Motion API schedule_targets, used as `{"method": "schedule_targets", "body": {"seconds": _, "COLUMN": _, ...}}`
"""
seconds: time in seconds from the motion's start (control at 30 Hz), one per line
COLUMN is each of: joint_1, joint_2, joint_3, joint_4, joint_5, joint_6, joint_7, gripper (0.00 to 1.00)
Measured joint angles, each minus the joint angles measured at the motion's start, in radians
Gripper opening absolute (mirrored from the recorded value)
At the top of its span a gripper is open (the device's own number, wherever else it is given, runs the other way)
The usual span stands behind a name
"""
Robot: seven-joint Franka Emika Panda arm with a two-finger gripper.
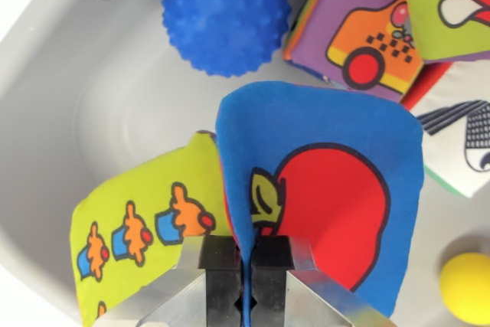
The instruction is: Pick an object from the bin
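A Franka arm's gripper [246,285] pinches the edge of a soft fabric cube [321,189] inside a pale grey bin [84,105], seen from the wrist camera. The two black pads [223,281] press together on a thin blue seam of the cube, the fabric squeezed to a narrow fold between them. The cube's blue face, printed with a red apple and a small green leaf, spreads toward the wrist view's right; its yellow-green face, printed with a row of orange and blue cupcakes, slants down toward the wrist view's left. The pinched edge between these two faces runs roughly up and down the picture, from the pads toward the top. Whether the cube rests on the bin floor or hangs clear cannot be told. Just beyond the cube sits a knobbly blue ball [226,13]. Beside the ball lies a purple cloth block [360,28] showing an orange car, near a white block [459,135] with black stripes. A small yellow ball [467,289] lies at the lower right.
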Motion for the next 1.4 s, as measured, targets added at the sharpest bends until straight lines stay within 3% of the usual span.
{"method": "schedule_targets", "body": {"seconds": 0.87, "joint_1": 0.000, "joint_2": -0.089, "joint_3": 0.000, "joint_4": 0.138, "joint_5": 0.000, "joint_6": -0.228, "joint_7": 0.000, "gripper": 0.00}}
{"method": "schedule_targets", "body": {"seconds": 1.4, "joint_1": 0.000, "joint_2": -0.103, "joint_3": 0.000, "joint_4": 0.211, "joint_5": 0.000, "joint_6": -0.315, "joint_7": 0.001, "gripper": 0.00}}
